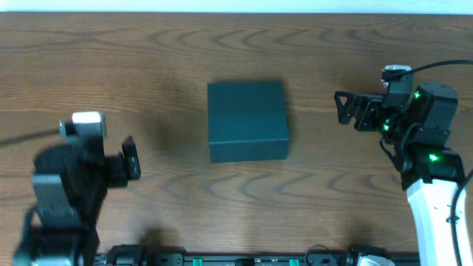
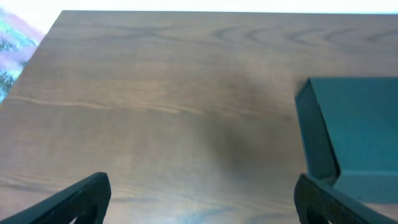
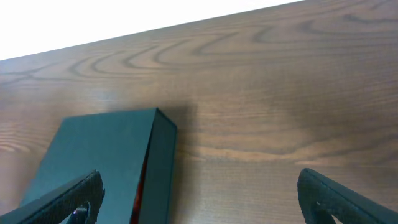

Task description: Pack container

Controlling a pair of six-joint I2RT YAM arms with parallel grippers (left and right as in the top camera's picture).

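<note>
The container (image 1: 247, 120) is a dark teal-black square box with its lid down, standing in the middle of the wooden table. It shows at the right edge of the left wrist view (image 2: 354, 130) and at the lower left of the right wrist view (image 3: 102, 162), where a thin red strip shows in the gap under the lid. My left gripper (image 1: 131, 159) is open and empty, well left of the box, above bare wood (image 2: 202, 202). My right gripper (image 1: 346, 108) is open and empty, to the right of the box (image 3: 199, 199). No snack packets are in view.
The wooden table (image 1: 148, 59) ends at a white far edge at the top. A patterned patch (image 2: 12, 43) lies beyond the table's left edge. The robot bases and a dark rail (image 1: 244, 258) run along the front edge.
</note>
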